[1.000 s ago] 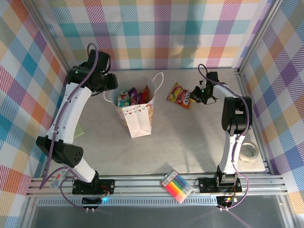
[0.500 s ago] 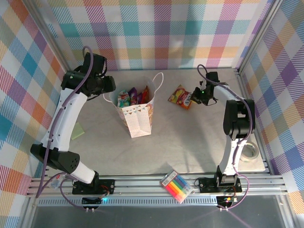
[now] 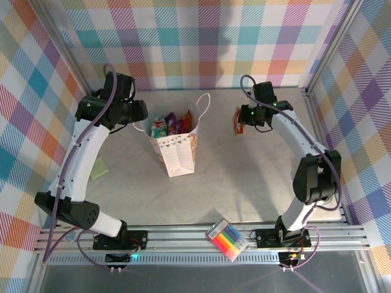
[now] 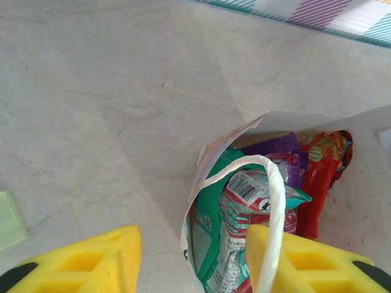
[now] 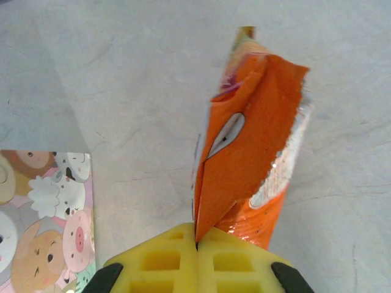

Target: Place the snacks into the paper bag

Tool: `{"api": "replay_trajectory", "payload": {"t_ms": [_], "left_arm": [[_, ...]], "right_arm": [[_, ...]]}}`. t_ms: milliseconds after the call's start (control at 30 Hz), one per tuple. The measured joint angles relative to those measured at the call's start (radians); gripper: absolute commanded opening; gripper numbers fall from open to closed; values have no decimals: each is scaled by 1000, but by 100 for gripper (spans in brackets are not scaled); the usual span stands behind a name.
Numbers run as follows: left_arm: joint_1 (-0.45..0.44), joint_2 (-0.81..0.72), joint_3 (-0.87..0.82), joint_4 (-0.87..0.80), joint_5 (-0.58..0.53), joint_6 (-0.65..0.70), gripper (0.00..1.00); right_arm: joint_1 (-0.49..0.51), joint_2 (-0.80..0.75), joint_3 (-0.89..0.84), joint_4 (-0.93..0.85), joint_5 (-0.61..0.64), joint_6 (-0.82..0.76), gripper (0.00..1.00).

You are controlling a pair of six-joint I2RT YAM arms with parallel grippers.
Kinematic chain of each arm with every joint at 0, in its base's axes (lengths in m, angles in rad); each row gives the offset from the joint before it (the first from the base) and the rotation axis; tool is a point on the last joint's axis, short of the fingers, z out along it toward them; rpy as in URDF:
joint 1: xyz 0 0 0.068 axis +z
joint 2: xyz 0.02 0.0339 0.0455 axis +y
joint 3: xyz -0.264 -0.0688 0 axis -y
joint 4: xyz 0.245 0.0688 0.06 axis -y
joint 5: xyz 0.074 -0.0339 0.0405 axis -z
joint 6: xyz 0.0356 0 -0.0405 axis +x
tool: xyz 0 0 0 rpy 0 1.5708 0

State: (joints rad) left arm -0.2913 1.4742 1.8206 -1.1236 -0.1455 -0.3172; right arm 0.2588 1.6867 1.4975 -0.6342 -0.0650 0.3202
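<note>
- The paper bag (image 3: 178,156) stands upright near the middle of the counter (image 3: 244,177), mouth open, with one rope handle (image 3: 204,105) arching over its far side.
- Three snacks stand side by side inside it: the teal packet (image 3: 159,127), the purple candy bag (image 3: 172,124) and the red chip bag (image 3: 185,122). The left wrist view looks into the bag (image 4: 330,122) and shows the same teal (image 4: 211,232), purple (image 4: 278,146) and red (image 4: 324,168) packs.
- Whether a small packet is also tucked among them cannot be told.
- One small orange packet (image 5: 250,140) is outside the bag. The right pincer (image 5: 197,244) is clamped tight on its edge.
- From above, that packet (image 3: 237,120) appears edge-on to the right of the bag. It is near the bag but apart from it, and seems held clear of the counter by the right pincer (image 3: 243,116).
- The left pincer (image 4: 189,244) hovers over the bag's left rim, jaws partly apart and gripping nothing. A handle loop (image 4: 275,201) drapes in front of one finger.
- The task looks mostly done. What remains is carrying the orange packet over the mouth and dropping it in.
- The marker pens (image 3: 228,239) lie at the near rail and are not part of the task.
</note>
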Motion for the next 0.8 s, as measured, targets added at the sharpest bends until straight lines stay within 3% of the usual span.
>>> {"api": "replay_trajectory", "payload": {"t_ms": [567, 800], "left_arm": [[1, -1, -12, 28, 52, 1, 48], [2, -5, -12, 28, 60, 1, 48]], "right_arm": [[122, -299, 62, -94, 189, -7, 0], [156, -378, 83, -98, 213, -8, 0]]}}
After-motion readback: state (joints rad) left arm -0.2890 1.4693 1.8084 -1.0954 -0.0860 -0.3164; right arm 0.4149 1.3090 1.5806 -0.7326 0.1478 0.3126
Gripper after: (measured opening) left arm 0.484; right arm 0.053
